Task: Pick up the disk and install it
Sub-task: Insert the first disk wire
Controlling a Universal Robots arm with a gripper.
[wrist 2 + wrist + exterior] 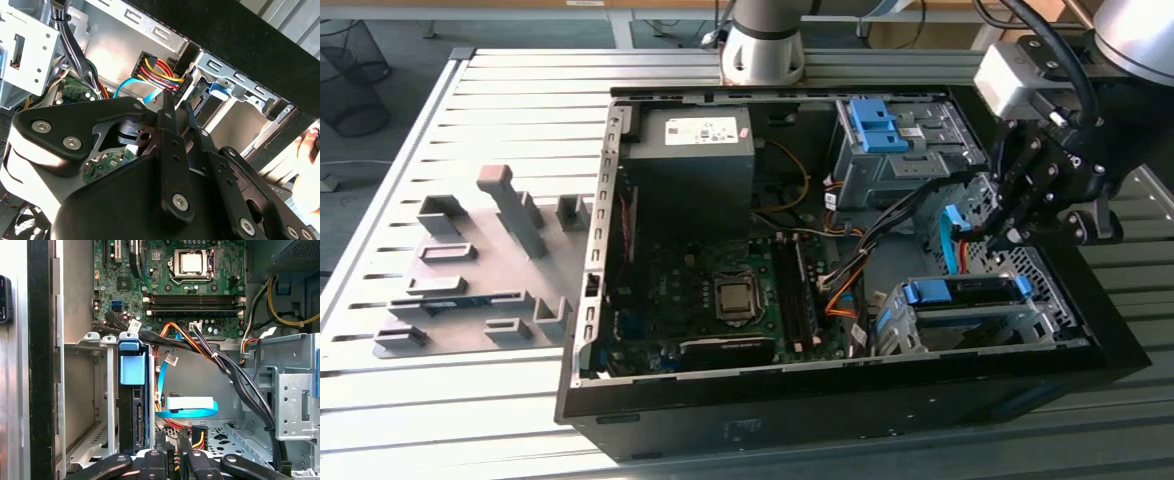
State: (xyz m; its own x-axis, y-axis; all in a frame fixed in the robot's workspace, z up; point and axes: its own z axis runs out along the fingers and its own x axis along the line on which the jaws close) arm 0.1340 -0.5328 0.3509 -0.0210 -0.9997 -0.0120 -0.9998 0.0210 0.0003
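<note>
One disk (967, 292) sits racked just nearer than the gripper (1017, 232), whose fingers are nearly together, empty.

Slatted metal table (480, 400); open computer case (854, 410) lying at centre-right, grey fixture blocks (480, 270) at the exterior view's left.

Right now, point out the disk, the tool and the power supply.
the disk (132, 367): first wrist view, on its blue handle.
the tool (1027, 215): exterior view, between its fingertips, above the drive cage.
the power supply (690, 160): exterior view, on its grey top face.
</note>
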